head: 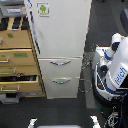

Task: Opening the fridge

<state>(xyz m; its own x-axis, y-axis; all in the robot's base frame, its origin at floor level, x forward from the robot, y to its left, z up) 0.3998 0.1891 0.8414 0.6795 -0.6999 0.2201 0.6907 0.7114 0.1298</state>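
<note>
The tall white fridge (59, 35) stands in the middle of the exterior view. Its large upper door carries a small green-figure sticker (43, 8) near the top and sits flush with the body. Below it are two drawers, each with a curved silver handle, the upper (60, 63) and the lower (60, 81); both look pushed in. No gripper shows clearly anywhere in the view.
A tan wooden drawer cabinet (17, 55) adjoins the fridge on the exterior view's left, with one lower drawer (19, 78) pulled out. A white-and-blue robot body (114, 67) with cables stands on the right. Two small white pieces (32, 121) (94, 120) poke in at the bottom edge over dark floor.
</note>
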